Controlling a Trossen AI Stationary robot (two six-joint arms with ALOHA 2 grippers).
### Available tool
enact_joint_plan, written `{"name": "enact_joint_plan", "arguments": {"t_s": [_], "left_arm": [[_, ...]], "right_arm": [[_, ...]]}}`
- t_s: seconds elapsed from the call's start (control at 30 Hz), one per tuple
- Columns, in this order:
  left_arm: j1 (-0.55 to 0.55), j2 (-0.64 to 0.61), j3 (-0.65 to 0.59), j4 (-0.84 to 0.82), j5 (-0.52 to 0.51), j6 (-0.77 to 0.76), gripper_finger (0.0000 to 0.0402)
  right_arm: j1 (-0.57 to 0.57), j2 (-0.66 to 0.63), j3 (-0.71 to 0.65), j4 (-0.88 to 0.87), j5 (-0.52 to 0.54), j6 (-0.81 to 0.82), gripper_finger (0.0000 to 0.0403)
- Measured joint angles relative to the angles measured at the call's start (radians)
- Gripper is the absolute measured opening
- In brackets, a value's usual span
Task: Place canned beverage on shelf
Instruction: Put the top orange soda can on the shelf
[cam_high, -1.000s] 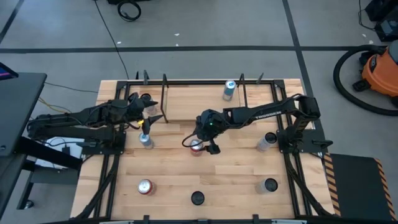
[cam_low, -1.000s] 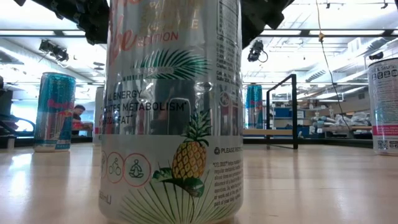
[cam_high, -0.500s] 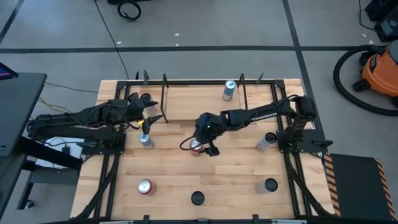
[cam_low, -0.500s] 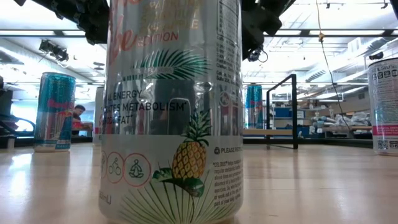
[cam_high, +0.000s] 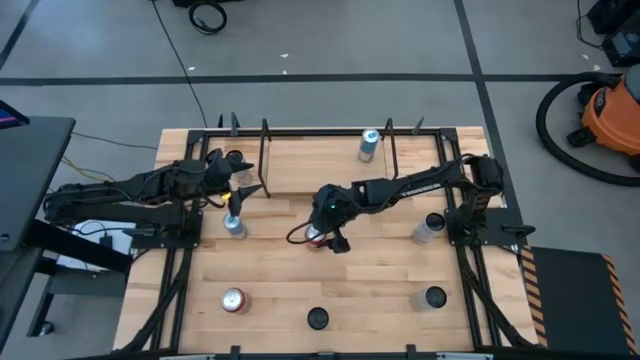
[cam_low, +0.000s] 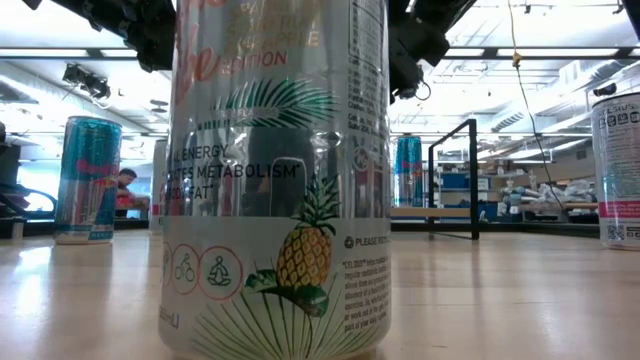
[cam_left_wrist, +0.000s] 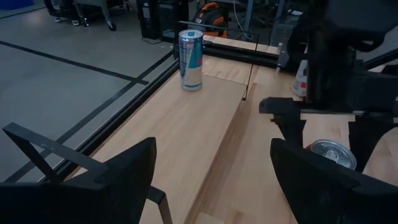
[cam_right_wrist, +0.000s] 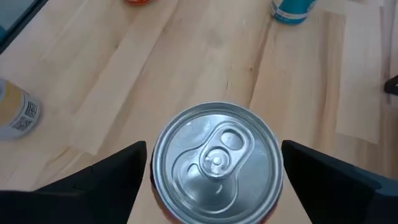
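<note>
A red can stands upright on the table's middle; its pull-tab top (cam_right_wrist: 216, 158) shows in the right wrist view. My right gripper (cam_high: 318, 238) is open, slanting down, with one finger on each side of the can's top; I cannot tell whether they touch it. The shelf (cam_high: 320, 165) of black rods and a light board stands at the far middle. A blue-and-silver can (cam_high: 369, 145) stands upright on its board. My left gripper (cam_high: 252, 187) waits open near the shelf's left end, holding nothing.
More cans stand on the table: one left of the middle (cam_high: 234, 225), one at the near left (cam_high: 233, 300), one at the right (cam_high: 428, 228), and one at the far left (cam_high: 234, 158). A dark round thing (cam_high: 434, 297) sits near right.
My right gripper has sunk a little around the red can's top, still open. The can has stayed where it was.
</note>
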Motion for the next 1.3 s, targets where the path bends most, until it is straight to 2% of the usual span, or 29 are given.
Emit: {"name": "enact_joint_plan", "arguments": {"t_s": [0.27,0.43,0.57,0.77,0.9,1.1,1.3], "left_arm": [[0.0,0.0,0.0,0.0,0.0,-0.001,0.0318],[0.0,0.0,0.0,-0.001,0.0,0.0,0.0318],[0.0,0.0,0.0,-0.001,0.0,0.0,0.0318],[0.0,0.0,0.0,-0.002,0.0,0.0,0.0318],[0.0,0.0,0.0,-0.002,0.0,0.0,0.0318],[0.0,0.0,0.0,-0.001,0.0,0.0,0.0318],[0.0,0.0,0.0,-0.001,0.0,0.0,0.0318]], "right_arm": [[0.004,0.012,0.0,-0.001,0.031,0.082,0.031],[0.011,0.011,0.0,0.002,0.059,0.135,0.0309],[0.01,0.01,0.037,-0.069,0.077,0.176,0.0309],[-0.006,-0.039,0.113,-0.141,0.178,0.188,0.0309],[-0.042,-0.106,0.121,-0.155,0.193,0.192,0.0309],[-0.118,-0.22,0.121,-0.229,0.339,0.19,0.0309],[-0.202,-0.278,0.12,-0.252,0.361,0.192,0.0309]]}}
